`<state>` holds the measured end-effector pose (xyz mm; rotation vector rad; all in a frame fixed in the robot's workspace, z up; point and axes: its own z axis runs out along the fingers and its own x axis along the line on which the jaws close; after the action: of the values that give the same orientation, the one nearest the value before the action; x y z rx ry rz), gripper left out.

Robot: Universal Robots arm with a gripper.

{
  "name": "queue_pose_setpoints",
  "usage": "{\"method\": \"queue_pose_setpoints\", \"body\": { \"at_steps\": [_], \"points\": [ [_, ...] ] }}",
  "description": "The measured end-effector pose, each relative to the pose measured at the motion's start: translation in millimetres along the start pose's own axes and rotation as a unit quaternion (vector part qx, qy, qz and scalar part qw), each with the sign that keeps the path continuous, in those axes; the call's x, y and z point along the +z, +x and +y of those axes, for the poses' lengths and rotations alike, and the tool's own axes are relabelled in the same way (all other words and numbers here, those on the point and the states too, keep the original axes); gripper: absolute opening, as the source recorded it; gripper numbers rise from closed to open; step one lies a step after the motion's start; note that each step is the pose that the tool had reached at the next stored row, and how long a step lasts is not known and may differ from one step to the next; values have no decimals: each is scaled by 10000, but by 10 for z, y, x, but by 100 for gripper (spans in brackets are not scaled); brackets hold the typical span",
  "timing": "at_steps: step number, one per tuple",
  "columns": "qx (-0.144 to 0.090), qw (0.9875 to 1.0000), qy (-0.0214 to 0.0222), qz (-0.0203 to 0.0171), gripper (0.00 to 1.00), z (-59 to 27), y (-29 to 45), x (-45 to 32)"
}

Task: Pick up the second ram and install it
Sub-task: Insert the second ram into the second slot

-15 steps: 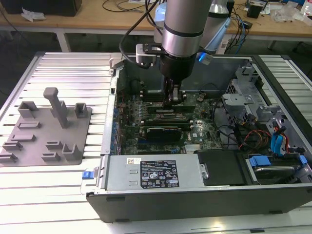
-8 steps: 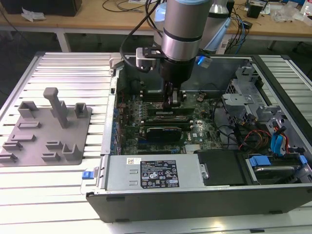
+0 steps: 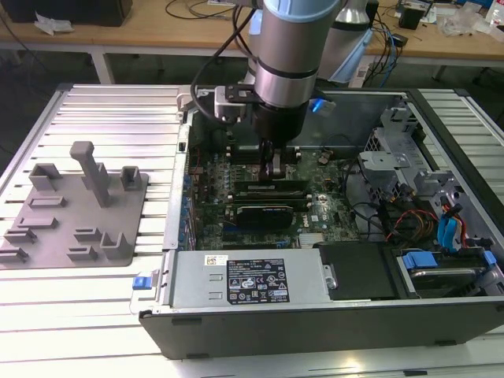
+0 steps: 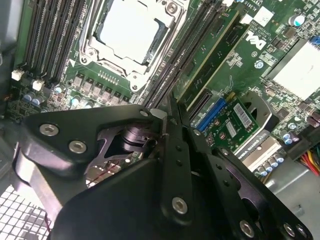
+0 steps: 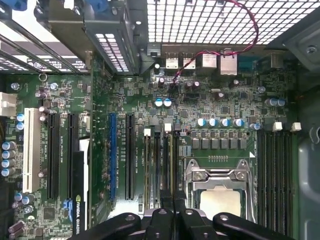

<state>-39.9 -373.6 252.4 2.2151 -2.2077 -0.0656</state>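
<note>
Nearest me, along the front edge of the open dark-grey computer case (image 3: 315, 335), sits a grey metal power-supply box (image 3: 248, 279) with a printed label. Just behind it, on the green motherboard (image 3: 329, 193), lies a wide black-shrouded expansion card (image 3: 268, 213). Right behind that, the grey robot arm (image 3: 287, 47) comes straight down, its black gripper (image 3: 276, 167) low over the middle of the board. Towards the exterior view's left, a grey plastic fixture plate (image 3: 75, 209) with upright pegs rests on the ribbed aluminium table (image 3: 110, 110). Farthest back runs a wooden workbench (image 3: 157, 31).

From out there I get the layout but not the slots. Both wrist views bring in the silver-framed CPU socket (image 4: 132, 30) (image 5: 220, 192) and the black memory slots (image 4: 50, 40) (image 5: 275, 170) on its far side. The first wrist view adds the case's perforated rear wall (image 5: 200, 20).

In the second wrist view the second ram (image 4: 212, 50), a long thin green stick with dark chips, is above the slots beside the socket and runs away from the gripper (image 4: 166, 107). In the first wrist view it shows edge-on (image 5: 172, 165), with the gripper (image 5: 172, 200) directly over it. The fingers (image 4: 177, 150) are drawn together at the stick's top edge. I cannot tell whether they pinch it or just bear on it.
</note>
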Motion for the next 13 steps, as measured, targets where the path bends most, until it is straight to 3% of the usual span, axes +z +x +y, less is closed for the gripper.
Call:
{"method": "queue_pose_setpoints", "body": {
  "at_steps": [13],
  "points": [
    [0, 10000, 1, 0, 9, 15, 2, 91]
  ]
}}
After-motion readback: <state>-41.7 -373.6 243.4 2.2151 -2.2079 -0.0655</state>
